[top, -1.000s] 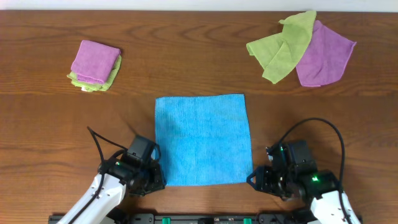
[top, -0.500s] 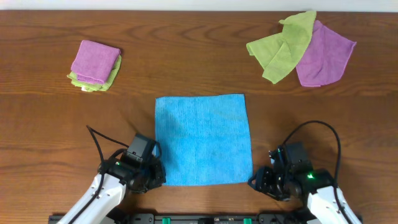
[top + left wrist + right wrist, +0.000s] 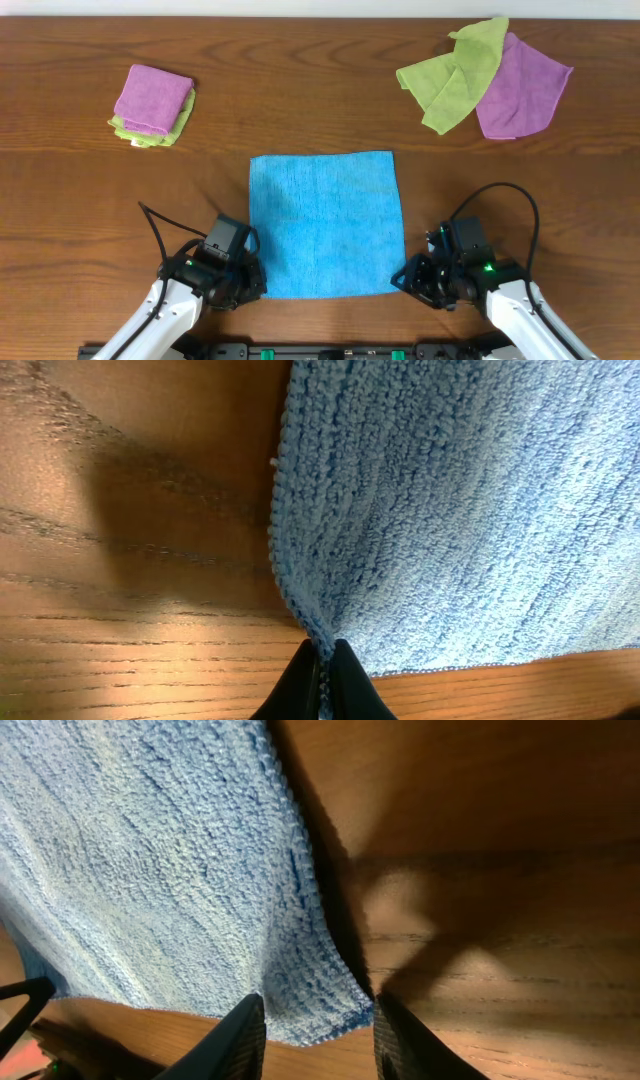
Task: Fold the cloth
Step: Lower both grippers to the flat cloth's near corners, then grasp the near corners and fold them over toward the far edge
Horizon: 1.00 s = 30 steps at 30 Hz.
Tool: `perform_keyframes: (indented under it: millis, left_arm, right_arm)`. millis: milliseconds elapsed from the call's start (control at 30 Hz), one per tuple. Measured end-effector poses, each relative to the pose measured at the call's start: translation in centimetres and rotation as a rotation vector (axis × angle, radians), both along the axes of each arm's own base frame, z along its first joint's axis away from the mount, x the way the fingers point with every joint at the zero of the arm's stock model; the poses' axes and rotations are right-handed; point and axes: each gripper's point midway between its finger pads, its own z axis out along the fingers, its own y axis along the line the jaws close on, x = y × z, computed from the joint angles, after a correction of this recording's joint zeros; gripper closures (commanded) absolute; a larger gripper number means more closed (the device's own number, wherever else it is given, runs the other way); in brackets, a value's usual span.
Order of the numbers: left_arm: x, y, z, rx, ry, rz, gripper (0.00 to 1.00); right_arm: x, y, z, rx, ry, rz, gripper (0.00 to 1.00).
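cloth [image 3: 325, 222] lies flat, centre of table [image 3: 300, 80], near edge; left gripper [image 3: 322, 660] is pinched tight on its near-left corner; right gripper [image 3: 312, 1020] has its jaws apart astride the near-right corner, contact unclear from the wrist view; folded purple-on-green stack [image 3: 153, 103] far left; loose lime-green cloth [image 3: 455, 75] overlapping purple cloth [image 3: 525, 90] far right; all well apart from the cloth

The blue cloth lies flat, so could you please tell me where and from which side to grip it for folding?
Take the cloth by its two near corners, coming in low from the near edge. It lies flat, so only edges offer a lip to pinch. The left fingers are shut on the near-left corner; the right fingers straddle the near-right corner, open.
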Motion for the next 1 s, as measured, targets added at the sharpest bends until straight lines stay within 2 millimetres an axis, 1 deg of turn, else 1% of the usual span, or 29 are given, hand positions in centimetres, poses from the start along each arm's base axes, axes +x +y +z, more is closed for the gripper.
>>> perform_keyframes:
  millis: [33, 133, 267, 500, 567, 600, 633, 767, 800, 900, 1000]
  left_arm:
    - [0.0, 0.0, 0.0, 0.0, 0.0, 0.0, 0.94]
    - [0.0, 0.0, 0.0, 0.0, 0.0, 0.0, 0.94]
    - [0.0, 0.0, 0.0, 0.0, 0.0, 0.0, 0.94]
    - [0.0, -0.1, 0.0, -0.004, 0.0, -0.001, 0.94]
    - [0.2, -0.2, 0.3, -0.01, -0.004, -0.002, 0.94]
    - [0.5, -0.4, 0.6, -0.016, -0.012, -0.004, 0.94]
    - [1.1, -0.7, 1.2, -0.025, -0.028, -0.007, 0.94]
    - [4.5, -2.3, 4.9, -0.072, -0.145, -0.024, 0.94]
    - [5.8, -2.7, 6.4, -0.081, -0.196, -0.024, 0.95]
    - [7.5, -2.9, 7.8, -0.082, -0.266, -0.016, 0.94]
    - [8.8, -2.5, 8.3, -0.078, -0.308, 0.013, 0.94]
  right_arm:
    - [0.1, 0.0, 0.0, -0.002, 0.0, -0.006, 0.74]
    - [0.2, -0.3, -0.3, -0.021, 0.003, -0.021, 0.98]
    - [0.2, -0.6, -0.5, -0.039, 0.011, -0.04, 0.99]
    - [0.8, -0.4, -0.4, -0.025, -0.01, -0.047, 0.98]
    - [1.1, -0.3, -0.1, -0.021, -0.013, -0.046, 0.99]
    - [1.5, -0.1, 0.3, -0.015, -0.025, -0.046, 0.98]
    - [2.3, 0.1, 1.0, -0.007, -0.046, -0.045, 0.99]
    - [5.5, 1.1, 4.2, 0.025, -0.143, -0.035, 0.98]
    - [6.7, 1.4, 5.5, 0.037, -0.184, -0.033, 0.98]
    - [8.4, 1.9, 7.2, 0.057, -0.255, -0.028, 0.99]
    - [10.1, 2.3, 8.4, 0.073, -0.329, -0.026, 0.99]
